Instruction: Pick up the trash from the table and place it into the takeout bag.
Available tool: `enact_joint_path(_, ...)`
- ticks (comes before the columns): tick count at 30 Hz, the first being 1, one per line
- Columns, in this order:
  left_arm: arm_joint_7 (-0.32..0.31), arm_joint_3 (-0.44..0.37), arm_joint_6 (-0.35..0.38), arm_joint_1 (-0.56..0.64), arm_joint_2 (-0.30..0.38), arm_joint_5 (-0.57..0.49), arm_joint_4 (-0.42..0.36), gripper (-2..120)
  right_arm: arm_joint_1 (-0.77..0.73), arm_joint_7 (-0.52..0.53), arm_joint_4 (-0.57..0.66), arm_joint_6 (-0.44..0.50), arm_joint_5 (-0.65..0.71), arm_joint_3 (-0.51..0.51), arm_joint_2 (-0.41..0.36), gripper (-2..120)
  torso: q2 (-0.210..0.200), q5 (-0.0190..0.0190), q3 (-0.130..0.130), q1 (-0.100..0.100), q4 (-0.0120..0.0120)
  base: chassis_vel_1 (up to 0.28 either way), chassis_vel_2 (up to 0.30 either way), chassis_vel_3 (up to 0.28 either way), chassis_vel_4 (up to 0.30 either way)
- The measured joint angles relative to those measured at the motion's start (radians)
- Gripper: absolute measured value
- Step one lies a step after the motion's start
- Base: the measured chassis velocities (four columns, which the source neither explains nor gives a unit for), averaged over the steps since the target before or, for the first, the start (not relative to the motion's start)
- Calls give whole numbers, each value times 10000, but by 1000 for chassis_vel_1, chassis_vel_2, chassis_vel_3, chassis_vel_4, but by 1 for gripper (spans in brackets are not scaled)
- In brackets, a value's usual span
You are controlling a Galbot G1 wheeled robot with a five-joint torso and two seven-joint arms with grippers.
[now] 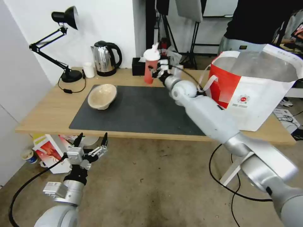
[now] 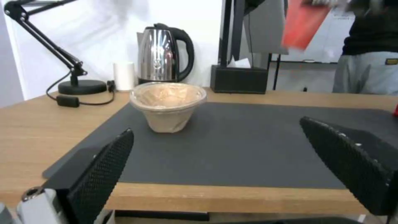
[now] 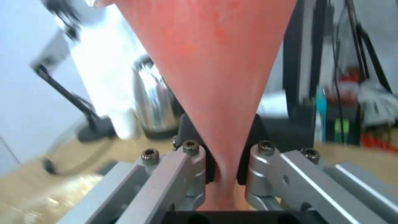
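Jaws of the left gripper (image 1: 91, 139) stand spread wide, holding nothing, in front of the worktop's (image 1: 47, 113) near edge. Beyond, the beige pulp bowl (image 1: 102, 96) rests on the mat (image 1: 142, 110). Farther off, the right gripper's (image 1: 155, 72) jaws clamp the red drink cup (image 1: 151, 64) aloft, beside the takeout bag (image 1: 255, 91).

We see a light-wood table (image 1: 44, 116) with a dark grey mat (image 1: 142, 110) near its front edge. On the mat's left part sits a beige pulp bowl (image 1: 102, 96). Along the back edge stand a lamp (image 1: 71, 75), a small white cup (image 1: 89, 70) and a kettle (image 1: 105, 58), and the takeout bag (image 1: 255, 91) stands at the right end.
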Motion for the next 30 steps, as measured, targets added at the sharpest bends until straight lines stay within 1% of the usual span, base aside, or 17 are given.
enact_joint_path(3,-4,9,-1,6,-33,32,-61,100,166,517,1432,-258,540,197,-832,6,0,-4,0,1,3,0,0,0,0)
enact_joint_path(4,-4,9,-1,6,-33,32,-61,100,166,517,1432,-258,540,197,-832,6,0,-4,0,1,3,0,0,0,0)
enact_joint_path(6,-3,22,0,-7,-95,57,-114,100,238,962,2433,-488,963,513,-1643,6,0,-1,-1,0,-1,0,0,0,0)
enact_joint_path(7,-6,28,8,-17,-117,58,-154,100,232,1147,2867,-586,1136,686,-1981,6,0,6,0,1,-8,0,0,0,0)
enact_joint_path(8,-8,36,12,-18,-125,58,-185,100,202,1318,3277,-648,1320,854,-2344,6,1,-1,-1,1,-4,0,0,0,0)
enact_joint_path(9,-8,36,12,-18,-125,58,-185,100,202,1318,3277,-648,1320,854,-2344,6,1,-1,-1,1,-4,0,0,0,0)
enact_joint_path(11,-6,54,17,26,-114,66,-205,100,71,1575,3852,-715,1507,1133,-2970,6,0,2,0,0,-6,0,0,0,0)
enact_joint_path(12,-1,55,10,48,-100,68,-208,100,-1,1628,4098,-726,1587,1249,-3234,6,0,5,0,0,-2,0,0,0,0)
enact_joint_path(13,-1,55,10,48,-100,68,-208,100,-1,1628,4098,-726,1587,1249,-3234,6,0,5,0,0,-2,0,0,0,0)
enact_joint_path(15,4,55,-2,69,-82,64,-224,100,-121,1731,4475,-730,1738,1504,-3807,6,1,-3,-1,1,-1,0,0,0,0)
enact_joint_path(17,6,58,-4,92,-63,58,-267,100,-159,1785,4598,-733,1808,1657,-4152,6,0,0,0,0,-4,0,0,0,0)
enact_joint_path(18,6,58,-4,92,-63,58,-267,100,-159,1785,4598,-733,1808,1657,-4152,6,0,0,0,0,-4,0,0,0,0)
enact_joint_path(22,27,83,-4,136,-39,50,-333,100,-168,1821,4410,-729,1894,1957,-4737,6,1,-4,0,2,1,0,0,0,0)
enact_joint_path(23,27,83,-4,136,-39,50,-333,100,-168,1821,4410,-729,1894,1957,-4737,6,1,-4,0,2,1,0,0,0,0)
enact_joint_path(27,52,98,-11,161,-13,50,-349,100,-360,1806,3940,-721,2094,2336,-5299,6,1,-1,1,2,-3,0,0,0,0)
enact_joint_path(28,52,98,-11,161,-13,50,-349,100,-360,1806,3940,-721,2094,2336,-5299,6,1,-1,1,2,-3,0,0,0,0)
enact_joint_path(30,63,127,-35,167,-4,48,-327,100,-456,1789,3642,-719,2150,2425,-5586,6,0,1,1,1,-2,0,0,0,0)
